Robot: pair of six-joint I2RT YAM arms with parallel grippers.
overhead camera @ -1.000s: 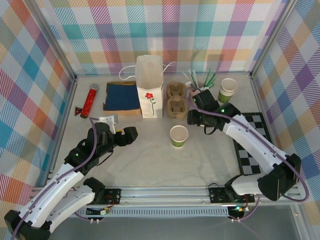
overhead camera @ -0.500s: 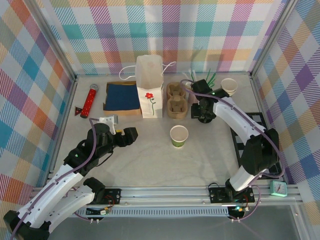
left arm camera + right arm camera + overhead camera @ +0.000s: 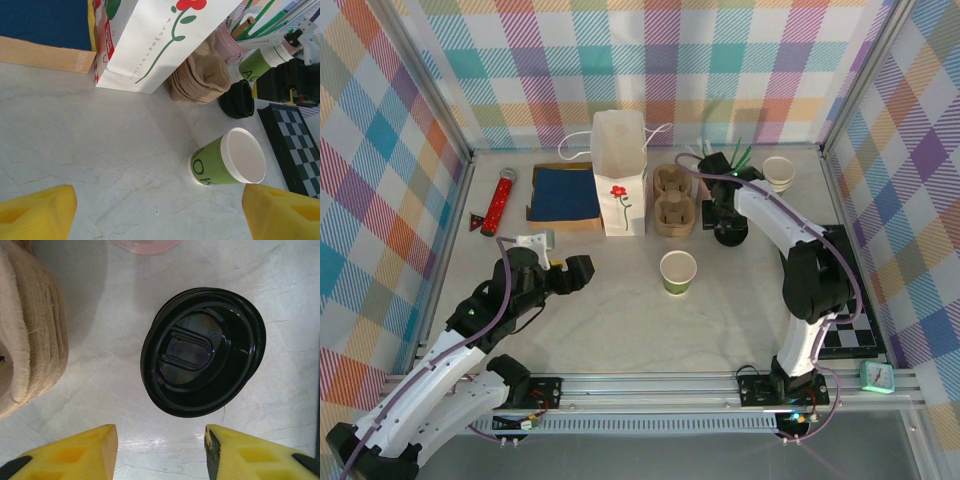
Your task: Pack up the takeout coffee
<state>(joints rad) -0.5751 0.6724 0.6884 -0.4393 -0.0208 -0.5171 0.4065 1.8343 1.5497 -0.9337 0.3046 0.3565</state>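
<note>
**Top view:** One takeout coffee cup (image 3: 678,272) stands upright and unlidded at mid-table, well apart from both arms. Behind it are one white flower-print bag (image 3: 619,185), one brown pulp carrier (image 3: 673,200) just beside the bag, and a stack of like cups (image 3: 778,173) at far right. The right gripper (image 3: 725,222) hangs over the black lids (image 3: 732,239) beside the carrier.

**Left wrist:** The left gripper (image 3: 160,215) has its jaws spread wide and empty. It faces the cup across bare tabletop, with nothing in the way.

**Right wrist:** The right gripper's yellow fingertips (image 3: 65,450) are parted, hold nothing and stop short of the lids. The lids lie flat near the carrier, several stacked together.
</note>
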